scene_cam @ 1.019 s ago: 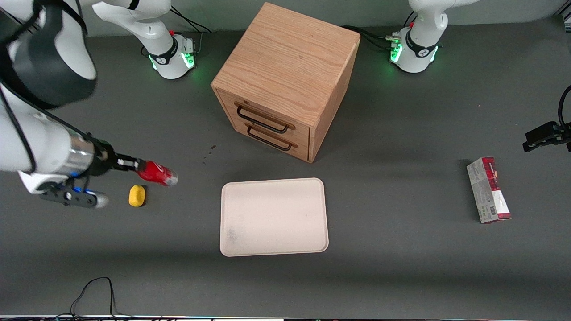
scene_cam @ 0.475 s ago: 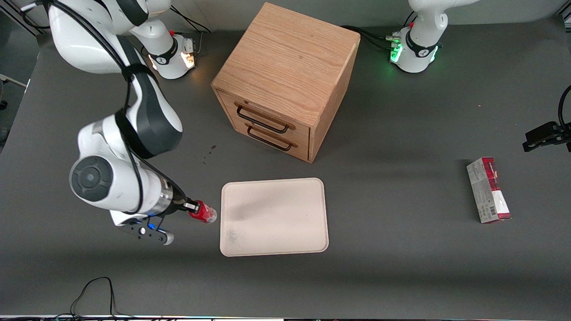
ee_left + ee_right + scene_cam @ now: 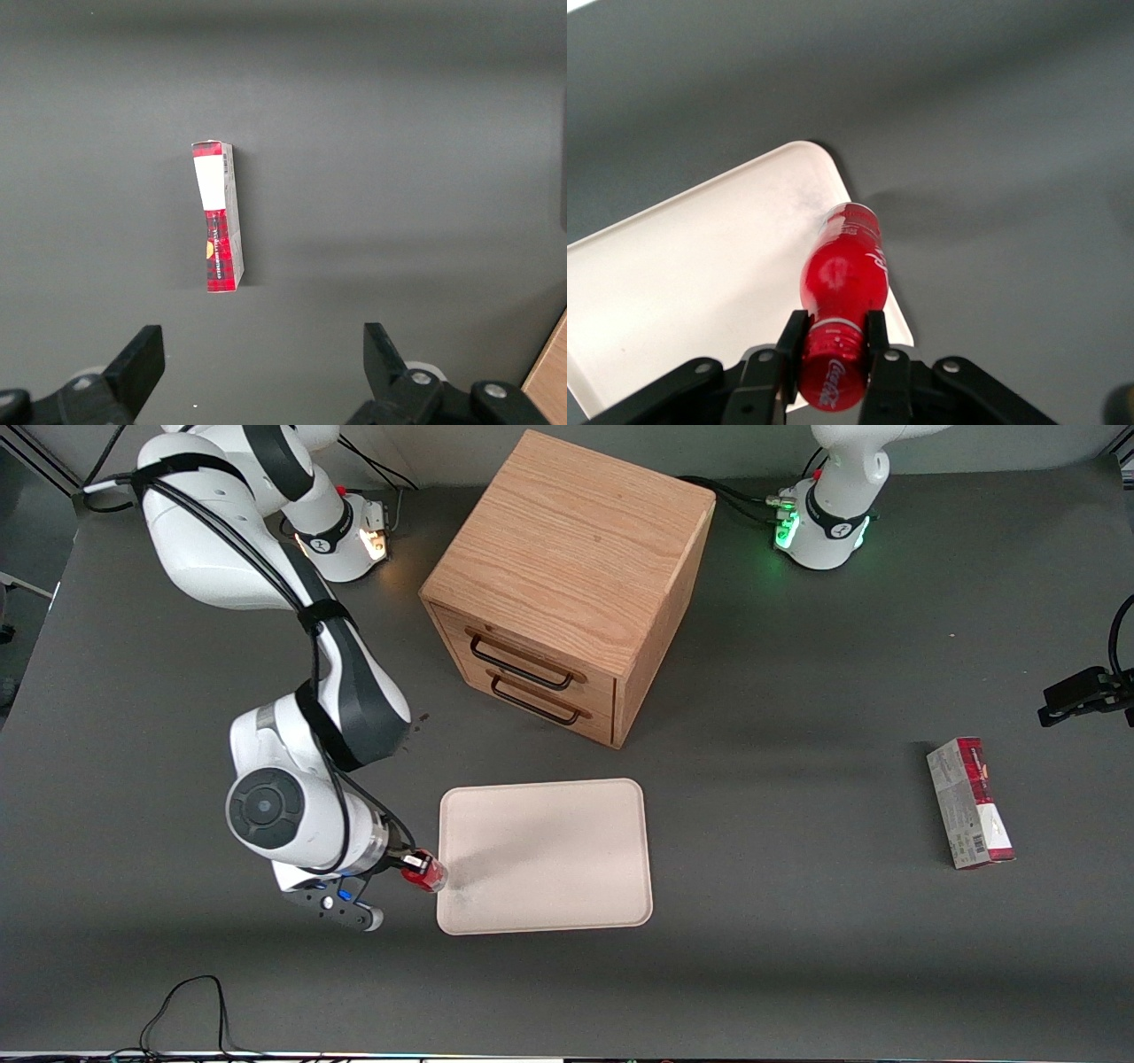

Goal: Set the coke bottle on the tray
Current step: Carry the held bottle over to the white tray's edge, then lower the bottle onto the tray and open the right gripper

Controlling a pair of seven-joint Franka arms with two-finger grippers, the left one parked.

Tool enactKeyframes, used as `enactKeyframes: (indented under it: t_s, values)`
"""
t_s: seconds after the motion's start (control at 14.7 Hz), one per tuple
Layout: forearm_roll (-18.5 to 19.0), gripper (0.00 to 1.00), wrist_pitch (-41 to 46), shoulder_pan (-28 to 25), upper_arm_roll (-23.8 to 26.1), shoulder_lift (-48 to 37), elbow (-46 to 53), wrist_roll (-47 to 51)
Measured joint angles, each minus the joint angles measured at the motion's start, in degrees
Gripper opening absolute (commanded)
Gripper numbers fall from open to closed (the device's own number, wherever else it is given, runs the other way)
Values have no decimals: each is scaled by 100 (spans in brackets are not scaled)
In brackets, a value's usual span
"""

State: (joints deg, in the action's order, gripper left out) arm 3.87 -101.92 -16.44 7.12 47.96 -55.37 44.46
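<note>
Your landmark is the tray [image 3: 545,856], lying on the bench [image 3: 797,957] nearer the front camera than the wooden drawer cabinet [image 3: 567,584]. The end effector [image 3: 409,861] hovers at the tray's edge toward the working arm's end, fingers clamped on the cap end of the coke bottle [image 3: 426,872]. The bottle hangs nearly upright, its base over that rim, near the corner. Release here and it will likely catch the rim, tip and roll onto the bench; carry it over the tray's middle first.
</note>
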Motion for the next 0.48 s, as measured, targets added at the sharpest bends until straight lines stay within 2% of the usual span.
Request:
enactKeyframes:
  t_s: [0.48]
  values:
    - [1, 0, -485, -63, 5, 245, 6, 407]
